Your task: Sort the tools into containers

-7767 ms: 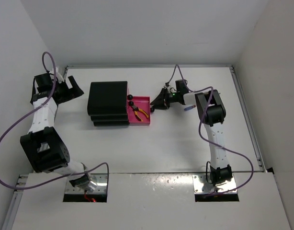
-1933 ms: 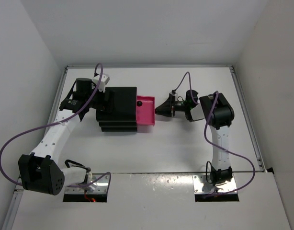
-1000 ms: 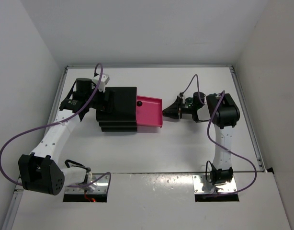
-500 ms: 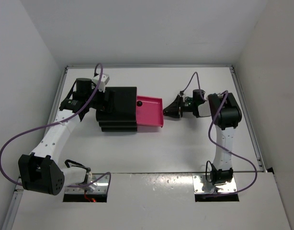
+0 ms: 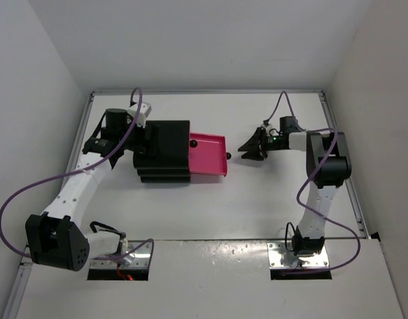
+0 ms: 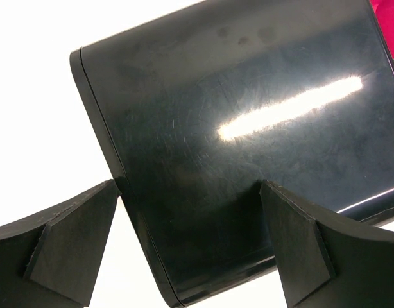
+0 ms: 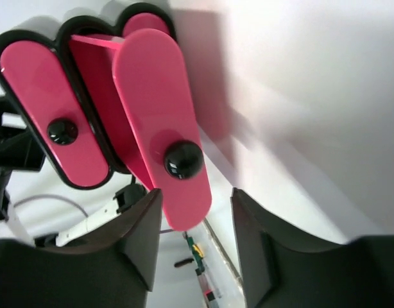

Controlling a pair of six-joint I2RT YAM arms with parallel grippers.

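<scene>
- The left gripper, fingers spread, straddles the far edge of the black cabinet.
- One pink drawer stands pulled out toward the right arm.
- The right gripper, fingers parted, hangs just short of the drawer's knob.

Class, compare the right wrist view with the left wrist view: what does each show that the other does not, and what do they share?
Only the right wrist view shows the drawer fronts: the pulled-out drawer, its knob facing the open right claw, and a shut drawer beside it. Only the left wrist view shows the cabinet's glossy black top, framed by the open left claw. Both show the black cabinet and pink drawer, just a corner sliver in the left wrist view.
</scene>
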